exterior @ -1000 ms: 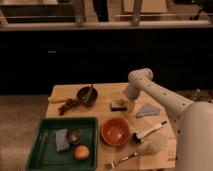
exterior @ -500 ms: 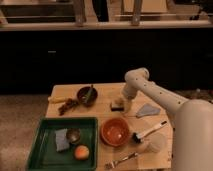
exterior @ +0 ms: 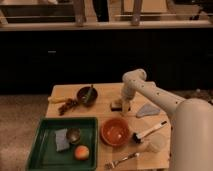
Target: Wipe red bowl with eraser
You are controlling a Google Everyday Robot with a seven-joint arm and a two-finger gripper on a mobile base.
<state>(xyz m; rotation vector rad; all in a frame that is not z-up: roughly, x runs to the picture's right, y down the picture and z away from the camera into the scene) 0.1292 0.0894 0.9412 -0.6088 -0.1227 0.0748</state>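
Observation:
The red bowl (exterior: 116,131) sits on the wooden table (exterior: 105,89), near its front middle, with nothing in it. The eraser (exterior: 117,105) is a small pale block with a dark lower side. It lies on the table just behind the bowl. My gripper (exterior: 124,104) points down at the eraser's right side, at table height. I cannot tell whether it touches or holds the eraser. The white arm reaches in from the right and bends down at its elbow (exterior: 134,78).
A grey-blue cloth (exterior: 148,110) lies right of the gripper. A white-handled brush (exterior: 149,131) and a clear cup (exterior: 157,143) are right of the bowl, and a fork (exterior: 121,160) lies in front. A dark bowl with a green utensil (exterior: 86,94) is back left. A green tray (exterior: 50,156) holds a small bowl, a sponge and an orange.
The arm's elbow has shifted a little to the left and the gripper has moved in closer to the eraser. The objects on the table have not moved.

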